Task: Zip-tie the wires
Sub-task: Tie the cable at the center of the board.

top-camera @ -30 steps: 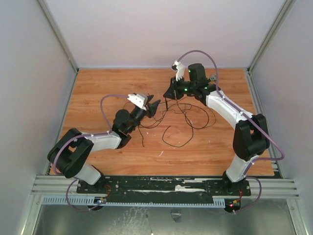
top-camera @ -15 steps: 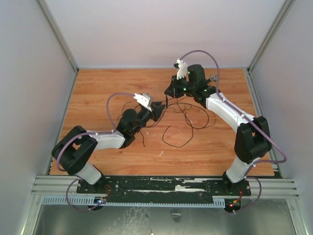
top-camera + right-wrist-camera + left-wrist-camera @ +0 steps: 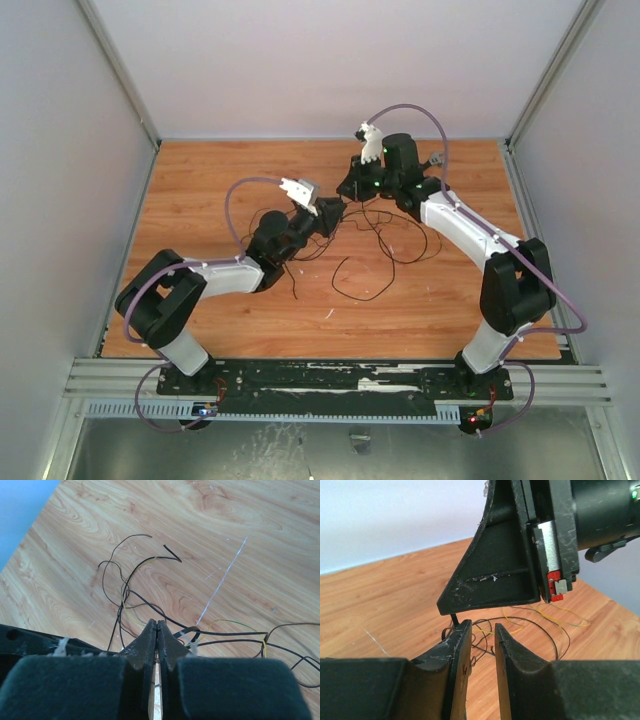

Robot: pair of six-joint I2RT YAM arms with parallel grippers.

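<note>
Passing the tie: right fingers [image 3: 157, 626] are clamped on the zip tie [image 3: 454, 619], while the left fingers [image 3: 482, 626], narrow and empty just beside it, must next close on its hanging end.

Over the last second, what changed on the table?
The left gripper swung right, up to the right gripper, its jaws narrowing. It has grasped nothing. The right gripper barely moved and stayed shut on the zip tie; the wires lie as before.
</note>
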